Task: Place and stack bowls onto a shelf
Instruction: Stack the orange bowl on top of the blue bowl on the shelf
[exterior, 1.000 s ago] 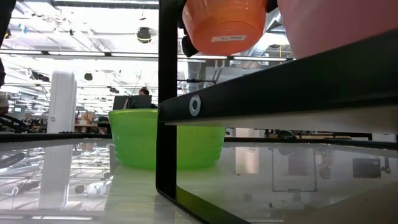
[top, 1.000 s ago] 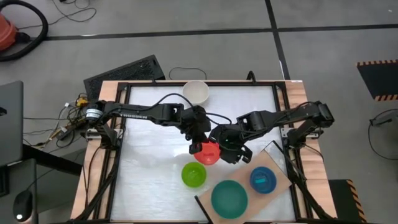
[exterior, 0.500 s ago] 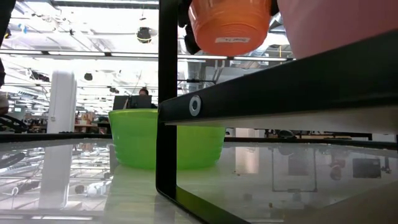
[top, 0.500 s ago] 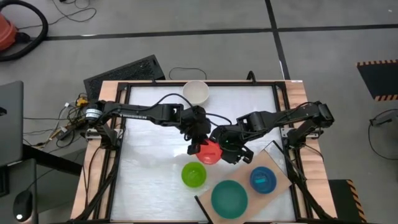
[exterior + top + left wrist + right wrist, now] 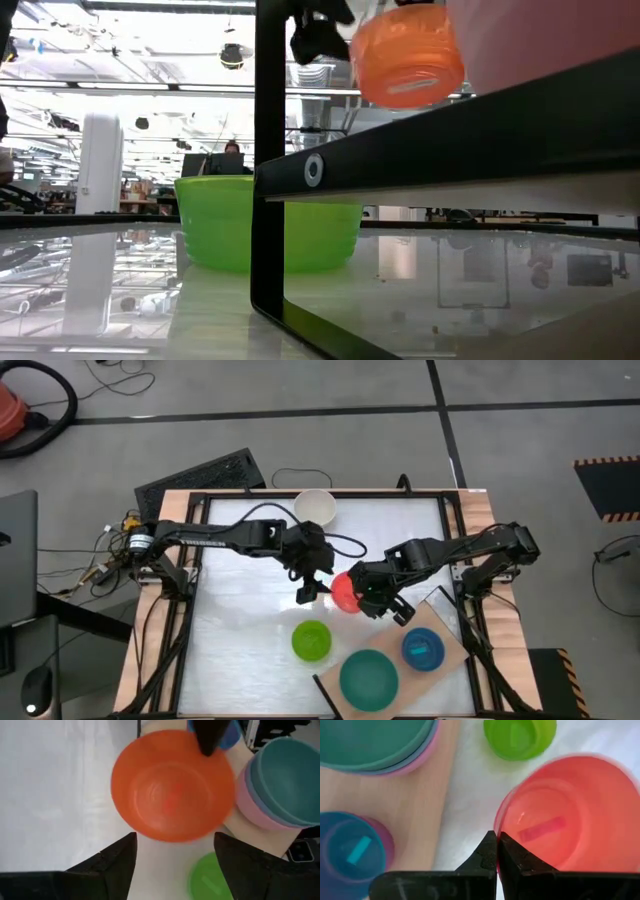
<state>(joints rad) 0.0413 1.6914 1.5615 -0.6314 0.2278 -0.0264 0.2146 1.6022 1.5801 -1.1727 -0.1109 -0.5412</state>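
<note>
The red bowl (image 5: 343,590) is in the air over the table's middle; it also shows in the low view (image 5: 405,55). My right gripper (image 5: 360,593) is shut on its rim. My left gripper (image 5: 306,592) is open and empty just left of the bowl, its fingers (image 5: 120,862) apart. The lime green bowl (image 5: 311,640) stands on the table. On the light-wood shelf (image 5: 449,622) stand a dark teal bowl (image 5: 368,678) stacked on a pink one (image 5: 427,755), and a blue bowl (image 5: 422,648) in a magenta one (image 5: 387,847). My right gripper pinches the red bowl's rim (image 5: 496,827) on the side toward the shelf, one finger inside the bowl and one outside. The fingers come from the table's right, slanting down. The bowl is lifted clear of the table, mouth up and tilted.
A cream-white bowl (image 5: 315,508) stands at the table's far edge. A black frame post (image 5: 268,150) stands close before the low camera. The two arms meet over the table's middle, with bare white table (image 5: 240,630) at the near left.
My left gripper has let go of the red bowl and risen a little. My right gripper keeps the bowl and has carried it a little toward the right and far side. The bowl has tipped from level to tilted.
</note>
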